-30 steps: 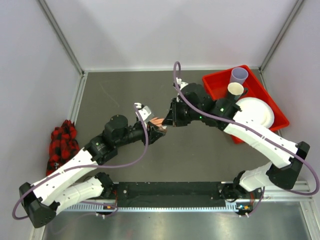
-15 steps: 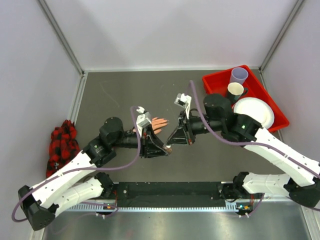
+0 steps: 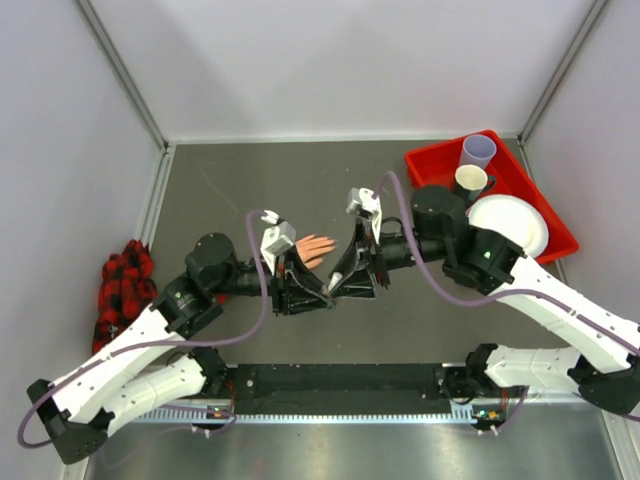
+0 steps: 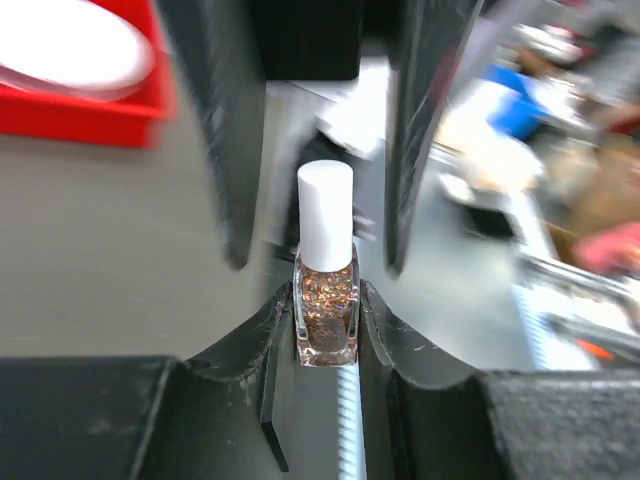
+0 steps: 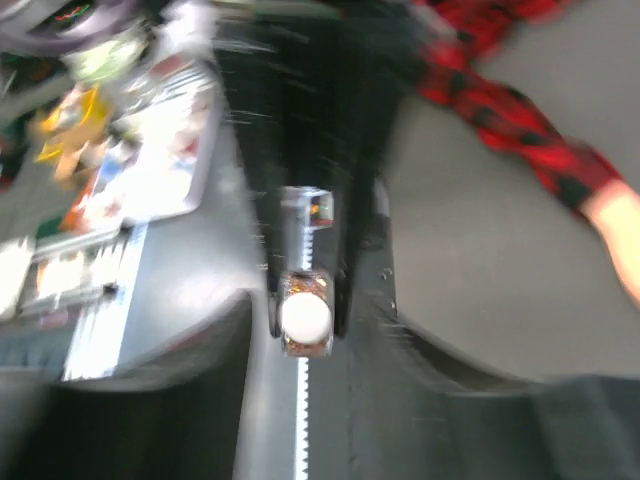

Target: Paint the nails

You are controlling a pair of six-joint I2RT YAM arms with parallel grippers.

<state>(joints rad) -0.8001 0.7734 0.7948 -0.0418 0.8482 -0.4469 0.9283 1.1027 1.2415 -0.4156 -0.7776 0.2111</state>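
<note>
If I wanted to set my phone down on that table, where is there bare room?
Bare: the far-left table between the back wall and the left arm, and the near strip between the right arm and the black rail. Crowded: the middle, where both arms meet at the nail polish bottle near the mannequin hand, and the red tray.
</note>
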